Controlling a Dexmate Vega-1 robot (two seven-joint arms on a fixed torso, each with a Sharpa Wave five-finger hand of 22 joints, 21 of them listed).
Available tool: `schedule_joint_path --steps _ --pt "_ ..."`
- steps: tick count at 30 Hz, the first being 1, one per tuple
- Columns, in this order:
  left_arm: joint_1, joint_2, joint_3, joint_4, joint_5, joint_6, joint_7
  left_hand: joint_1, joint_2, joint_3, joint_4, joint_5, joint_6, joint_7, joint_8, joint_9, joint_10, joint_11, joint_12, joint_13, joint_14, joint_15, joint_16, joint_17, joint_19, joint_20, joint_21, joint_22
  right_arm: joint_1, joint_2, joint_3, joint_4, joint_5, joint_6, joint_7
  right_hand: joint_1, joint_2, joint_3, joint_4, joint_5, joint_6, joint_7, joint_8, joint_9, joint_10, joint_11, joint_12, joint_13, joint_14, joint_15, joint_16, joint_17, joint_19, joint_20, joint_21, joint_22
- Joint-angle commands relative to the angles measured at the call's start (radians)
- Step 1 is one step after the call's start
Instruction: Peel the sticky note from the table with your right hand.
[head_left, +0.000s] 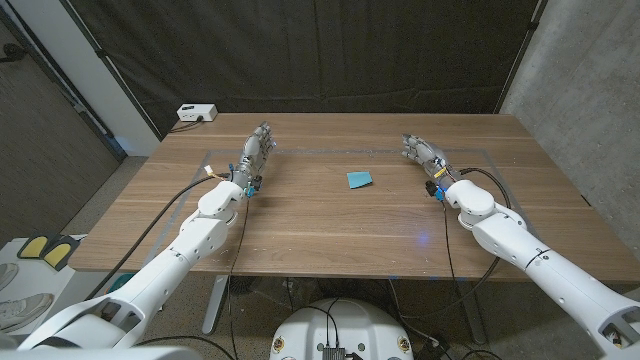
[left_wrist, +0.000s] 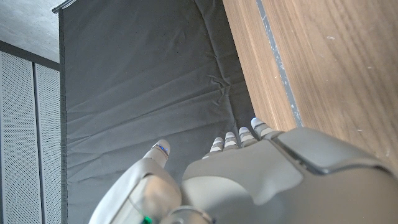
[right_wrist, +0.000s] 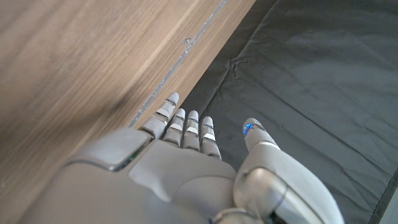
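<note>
**Sticky note untouched, both hands waiting near the far edge**

The wooden table (head_left: 330, 225) carries everything, with a dark curtain (head_left: 330, 50) hanging behind its far edge. A thin taped line (head_left: 330, 152) runs along the tabletop just inside that edge.

The left hand (head_left: 256, 155) is toward the far left corner, its fingers straight and close together, holding nothing. The right hand (head_left: 424, 153) is toward the far right corner, its fingers slightly curled with the thumb apart, also holding nothing. In the right wrist view the fingers (right_wrist: 186, 127) reach out over the far edge toward the curtain, side by side, with the thumb held off to one side.

A small white box (head_left: 196, 113) sits at the far left corner.

The sticky note (head_left: 360, 180) is a small blue square near the middle of the tabletop, somewhat toward the far edge and well apart from both hands. It is nearer the right hand. One corner seems to lift slightly, though that is too small to be sure.

It is probably very light, thin and floppy, and likely to crease or tear if pulled sharply. The loose edge opposite the glue strip looks the best place to pinch, then peel slowly.
</note>
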Motion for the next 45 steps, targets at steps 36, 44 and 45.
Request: schedule_joint_path --steps 36,44,45 --pt "-0.02 -0.012 0.012 0.027 -0.002 0.005 -0.03 -0.013 0.071 0.004 -0.006 0.005 -0.073 -0.005 0.009 0.003 -0.078 0.001 0.009 0.001 -0.121 0.0 0.008 0.003 -0.015 0.02 -0.006 0.004 0.016 -0.168 -0.188 -0.401 -0.628 -0.424 -0.134 0.096 0.005 0.059 -0.045 0.013 0.073 -0.031 0.015 0.006 0.084 -0.028 0.02 0.002 0.093 -0.045 0.028 -0.005 0.056 -0.004 0.0 0.003" --pt "-0.025 -0.012 0.014 0.031 -0.002 0.006 -0.035 -0.013 0.071 0.004 -0.006 0.005 -0.07 -0.006 0.009 0.003 -0.078 0.002 0.009 0.001 -0.121 0.0 0.008 0.003 -0.014 0.021 -0.007 0.004 0.021 -0.176 -0.224 -0.443 -0.727 -0.523 -0.105 0.134 -0.011 0.074 -0.079 0.012 0.079 -0.034 0.013 0.006 0.092 -0.043 0.016 0.001 0.106 -0.061 0.025 -0.011 0.065 0.002 -0.003 0.002" --pt "-0.026 -0.012 0.014 0.032 -0.002 0.006 -0.036 -0.013 0.071 0.004 -0.006 0.005 -0.07 -0.006 0.009 0.003 -0.077 0.002 0.01 0.001 -0.12 0.0 0.008 0.003 -0.014 0.021 -0.007 0.004 0.021 -0.176 -0.228 -0.446 -0.737 -0.533 -0.101 0.138 -0.012 0.075 -0.082 0.012 0.078 -0.036 0.012 0.006 0.092 -0.043 0.015 0.001 0.108 -0.063 0.024 -0.012 0.065 0.003 -0.003 0.002"
